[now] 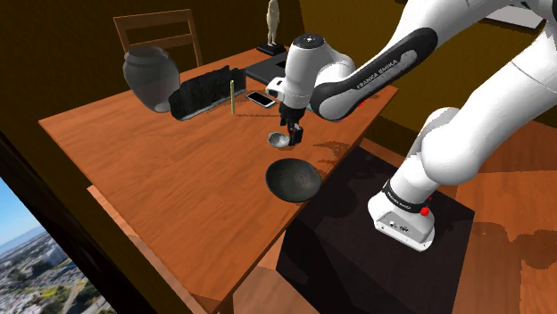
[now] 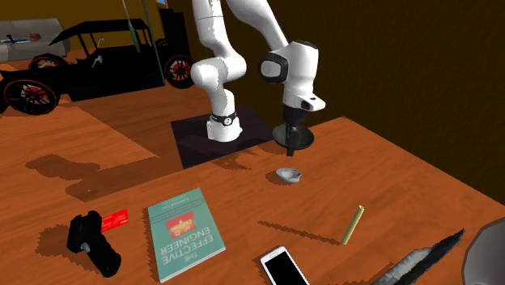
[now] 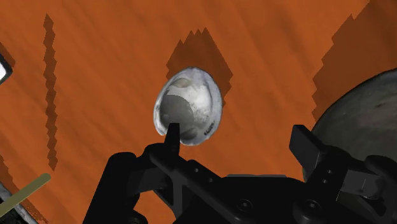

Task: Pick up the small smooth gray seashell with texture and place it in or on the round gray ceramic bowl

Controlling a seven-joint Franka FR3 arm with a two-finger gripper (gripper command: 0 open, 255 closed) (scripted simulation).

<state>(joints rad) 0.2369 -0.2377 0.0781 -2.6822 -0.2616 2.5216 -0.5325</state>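
The small gray seashell (image 3: 189,105) lies hollow side up on the wooden table (image 1: 170,169). In the shoulder view the seashell (image 1: 278,140) sits just beyond the dark round bowl (image 1: 294,179). My gripper (image 1: 293,136) hangs low over the table between shell and bowl, open. In the wrist view the gripper (image 3: 240,137) has its fingers apart; one fingertip (image 3: 170,135) overlaps the shell's near edge, and the shell lies outside the gap. The bowl (image 3: 362,121) shows beside the other finger. In the second exterior view the shell (image 2: 289,174) lies in front of the gripper (image 2: 290,148), with the bowl (image 2: 301,139) behind it.
A gray vase (image 1: 150,76), a black object (image 1: 201,94), an upright stick (image 1: 233,96) and a phone (image 1: 261,99) stand farther back, before a chair (image 1: 161,36). A green book (image 2: 184,232) and a red card (image 2: 115,219) lie across the table. The black stand (image 1: 375,232) adjoins the bowl's side.
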